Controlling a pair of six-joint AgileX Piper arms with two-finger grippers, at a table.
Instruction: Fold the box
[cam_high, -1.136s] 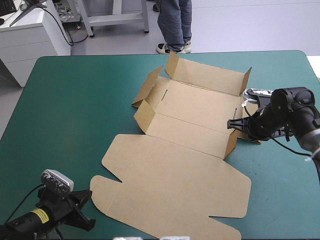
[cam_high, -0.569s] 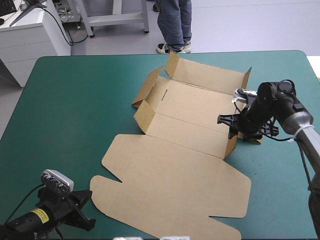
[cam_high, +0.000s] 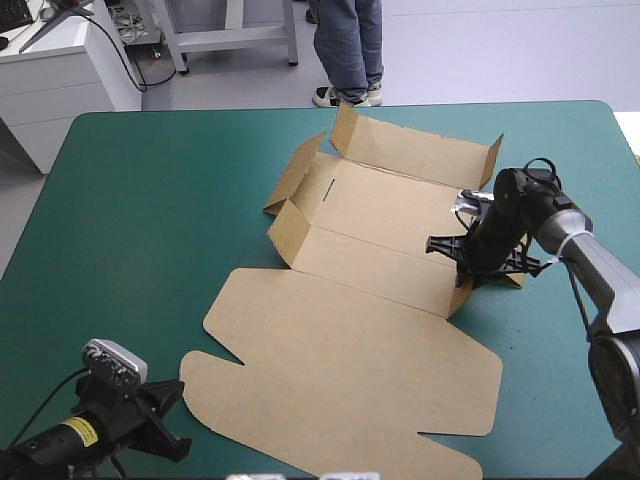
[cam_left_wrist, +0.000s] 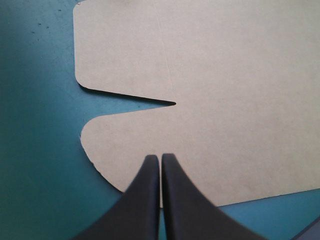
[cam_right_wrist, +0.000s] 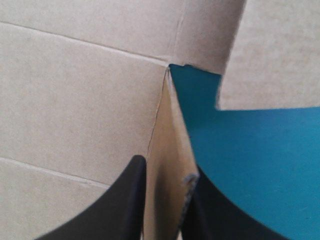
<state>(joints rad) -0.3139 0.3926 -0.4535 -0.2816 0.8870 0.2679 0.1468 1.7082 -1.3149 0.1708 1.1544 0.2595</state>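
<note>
teal-green table (cam_high: 150, 200); brown box (cam_high: 360, 370) lies mid-table, lid flat twd near edge, far walls raised. right gripper (cam_right_wrist: 165, 172) seems to pinch box's upright right-side flap. left gripper (cam_left_wrist: 160, 160) pressed together, tips over lid's near-left corner.

Bare table (cam_high: 150, 220) beside box (cam_high: 380, 215), walls raised

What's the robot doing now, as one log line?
right end effector: closing on side flap of box | left end effector: shut, by corner of lid
</note>
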